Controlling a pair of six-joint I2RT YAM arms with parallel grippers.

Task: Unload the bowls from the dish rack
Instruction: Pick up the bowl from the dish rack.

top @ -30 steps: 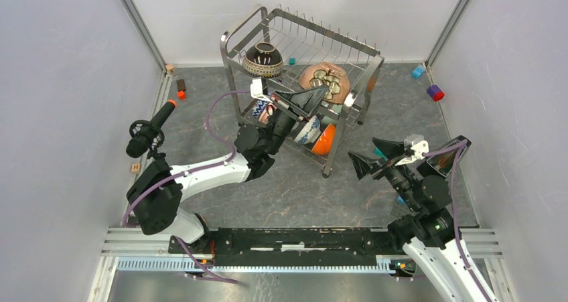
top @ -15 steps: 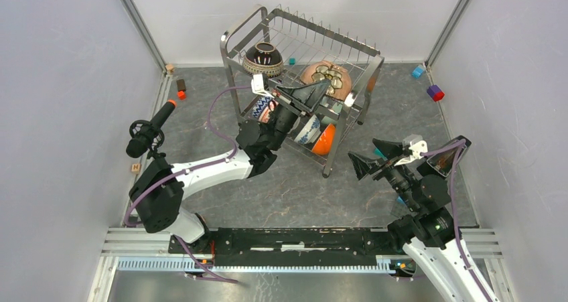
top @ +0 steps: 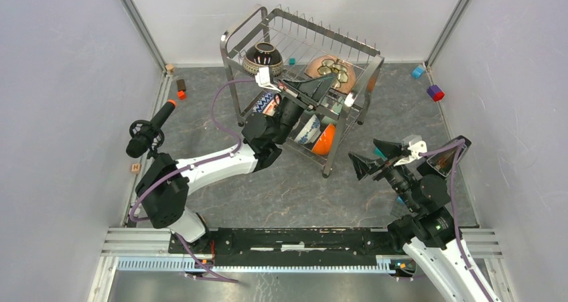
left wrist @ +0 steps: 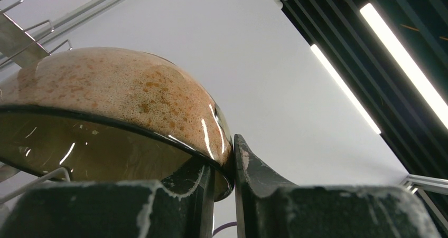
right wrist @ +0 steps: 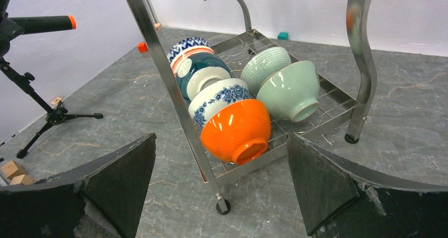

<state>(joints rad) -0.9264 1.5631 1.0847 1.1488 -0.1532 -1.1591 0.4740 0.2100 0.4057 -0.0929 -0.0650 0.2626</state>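
The dish rack [top: 231, 54] stands at the back of the table, a two-tier steel wire frame. My left gripper [top: 327, 81] is shut on the rim of a speckled brown bowl [top: 333, 67] with a gold pattern outside, above the top tier. In the left wrist view the bowl's [left wrist: 105, 95] rim is pinched in the gripper [left wrist: 224, 167]. A dark brown bowl [top: 262, 57] sits on the top tier. On the lower tier lie an orange bowl [right wrist: 236, 130], a blue-and-white bowl [right wrist: 216, 98] and two pale green bowls [right wrist: 293, 90]. My right gripper [top: 375, 156] is open, facing the rack [right wrist: 158, 58].
A microphone on a small tripod [top: 151, 128] stands left of the rack. Small toy blocks [top: 435, 92] lie near the back right wall, others [top: 181, 88] near the back left. Grey walls close in both sides.
My left gripper has risen and moved toward the back right with the speckled brown bowl, which has tipped and lifted off the top tier. The right arm has not moved.
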